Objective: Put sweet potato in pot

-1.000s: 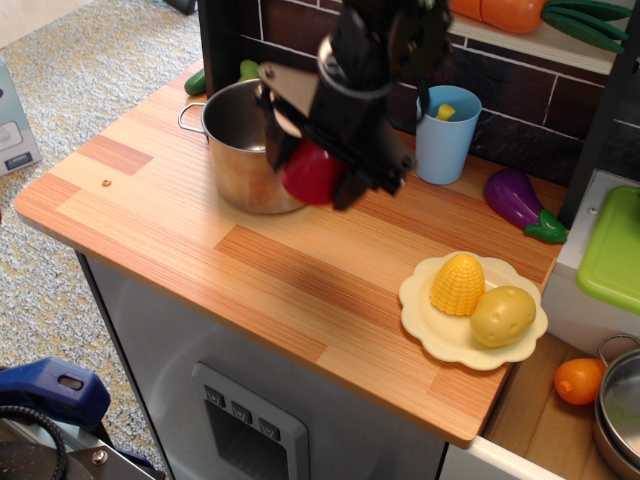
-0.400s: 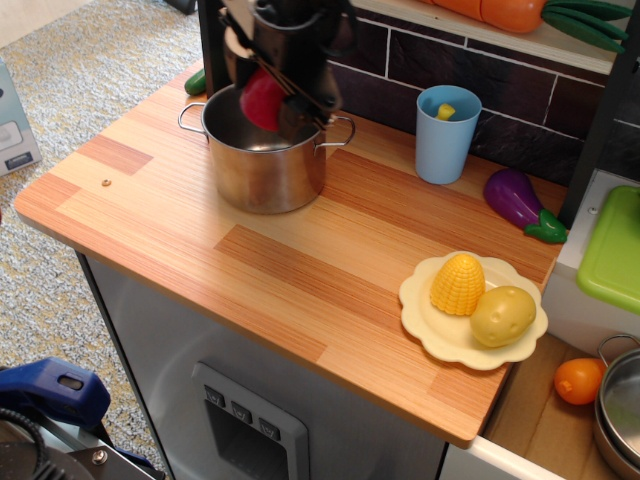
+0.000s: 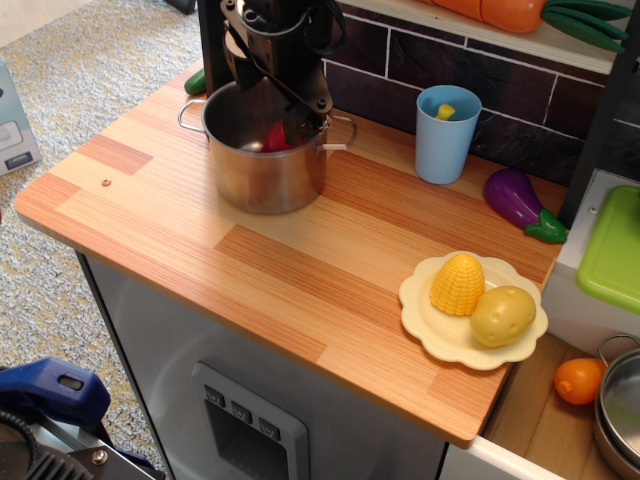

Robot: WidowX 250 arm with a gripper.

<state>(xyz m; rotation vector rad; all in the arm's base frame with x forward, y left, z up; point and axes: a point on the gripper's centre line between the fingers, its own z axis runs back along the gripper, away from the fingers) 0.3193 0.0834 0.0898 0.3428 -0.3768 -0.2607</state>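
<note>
Nearest the camera, well right of the jaws and forward of them, a plate held a corn cob and a yellow potato. Farther back, the gripper reached down into the pot, and the sweet potato sat inside the pot right at the jaws, only a red sliver showing. Whether the jaws gripped it could not be told. Beyond, right of the jaws, stood a blue cup and an eggplant.
</note>
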